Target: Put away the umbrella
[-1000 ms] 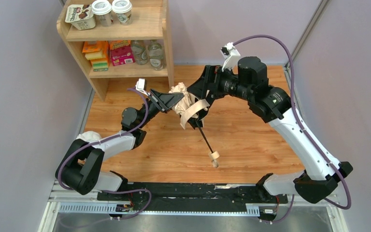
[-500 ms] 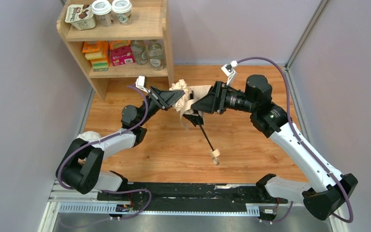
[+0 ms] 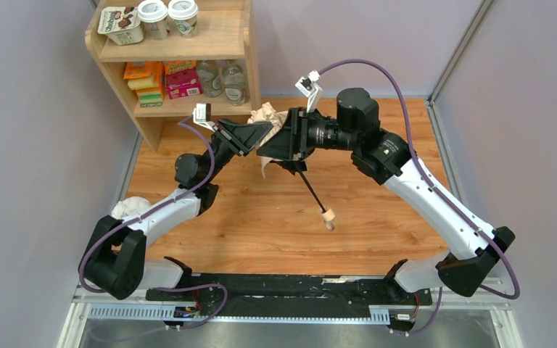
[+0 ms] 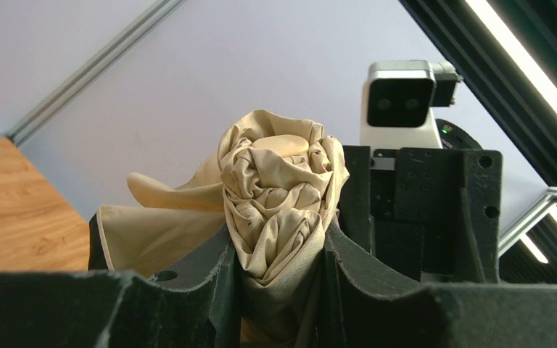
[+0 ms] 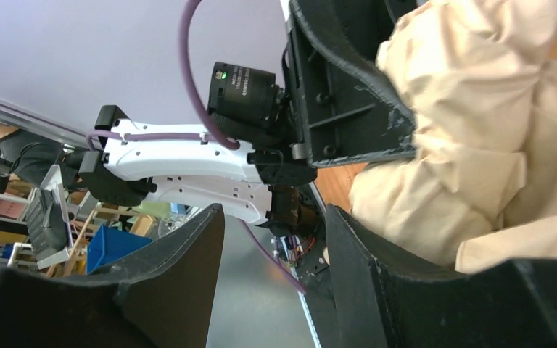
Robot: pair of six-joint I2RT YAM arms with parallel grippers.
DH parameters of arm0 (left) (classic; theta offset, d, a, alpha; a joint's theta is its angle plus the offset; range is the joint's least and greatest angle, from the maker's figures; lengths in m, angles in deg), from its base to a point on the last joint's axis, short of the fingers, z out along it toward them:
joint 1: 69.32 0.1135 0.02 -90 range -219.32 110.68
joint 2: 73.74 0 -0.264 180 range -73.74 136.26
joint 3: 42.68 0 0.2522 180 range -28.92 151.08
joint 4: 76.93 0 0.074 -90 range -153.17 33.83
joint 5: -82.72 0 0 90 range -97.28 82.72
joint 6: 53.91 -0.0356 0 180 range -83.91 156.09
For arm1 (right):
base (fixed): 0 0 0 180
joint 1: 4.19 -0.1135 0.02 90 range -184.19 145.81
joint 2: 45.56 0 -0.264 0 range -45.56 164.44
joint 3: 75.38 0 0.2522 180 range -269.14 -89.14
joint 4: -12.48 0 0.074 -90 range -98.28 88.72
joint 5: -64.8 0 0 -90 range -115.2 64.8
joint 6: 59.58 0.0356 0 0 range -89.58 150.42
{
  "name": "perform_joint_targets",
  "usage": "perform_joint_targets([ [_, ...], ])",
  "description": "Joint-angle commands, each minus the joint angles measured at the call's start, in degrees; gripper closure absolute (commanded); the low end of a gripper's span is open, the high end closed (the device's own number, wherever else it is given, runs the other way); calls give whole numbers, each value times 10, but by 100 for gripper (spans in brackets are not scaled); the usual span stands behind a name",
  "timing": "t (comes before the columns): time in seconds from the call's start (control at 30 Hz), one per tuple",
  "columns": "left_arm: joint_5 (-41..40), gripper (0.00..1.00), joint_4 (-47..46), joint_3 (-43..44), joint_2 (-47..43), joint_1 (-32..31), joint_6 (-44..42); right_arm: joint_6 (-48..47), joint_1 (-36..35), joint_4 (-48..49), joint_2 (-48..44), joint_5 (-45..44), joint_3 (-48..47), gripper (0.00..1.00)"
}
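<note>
The umbrella's bunched beige canopy (image 3: pixel 267 114) hangs in the air in front of the shelf. Its thin black shaft (image 3: pixel 310 194) slopes down to the small wooden handle (image 3: pixel 328 218) just above the floor. My left gripper (image 3: pixel 261 130) is shut on the canopy; in the left wrist view the twisted fabric (image 4: pixel 283 188) fills the gap between my fingers (image 4: pixel 279 250). My right gripper (image 3: pixel 265 148) is open right beside the canopy. In the right wrist view its gap (image 5: pixel 272 246) is empty and the fabric (image 5: pixel 471 138) lies outside its right finger.
A wooden shelf (image 3: pixel 250 65) stands at the back left with cups, boxes and bottles. A white lumpy bag (image 3: pixel 129 207) lies by the left arm. Purple walls close in on the left, back and right. The rail (image 3: pixel 261 290) runs along the near edge.
The left gripper has moved up with the canopy. The right gripper turned and closed in on the canopy. The loose strap still hangs in view. The handle swung slightly right.
</note>
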Motion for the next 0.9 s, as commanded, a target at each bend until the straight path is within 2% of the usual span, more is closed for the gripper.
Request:
perform_joint_targets([
  [0.0,-27,100,-120,36,-69,-4,-42,-43,-27,-53,29,-7,-91,43],
  [0.17,-68,100,-119,29,-104,-3,-95,-96,-79,-125,55,-43,-172,36],
  [0.3,-96,100,-119,28,-103,-3,-98,-125,-113,-160,52,-80,-209,31],
  [0.43,-113,100,-119,29,-101,-2,-103,-141,-121,-169,32,-87,-209,30],
  [0.6,-123,100,-119,42,-100,-3,-113,-146,-130,-154,-9,-111,-180,20],
  [0.73,-130,100,-120,45,-99,-3,-119,-165,-129,-161,-56,-208,-165,0],
  [0.87,-136,100,-120,44,-102,-3,-120,-180,-98,-174,-108,-333,-134,0],
])
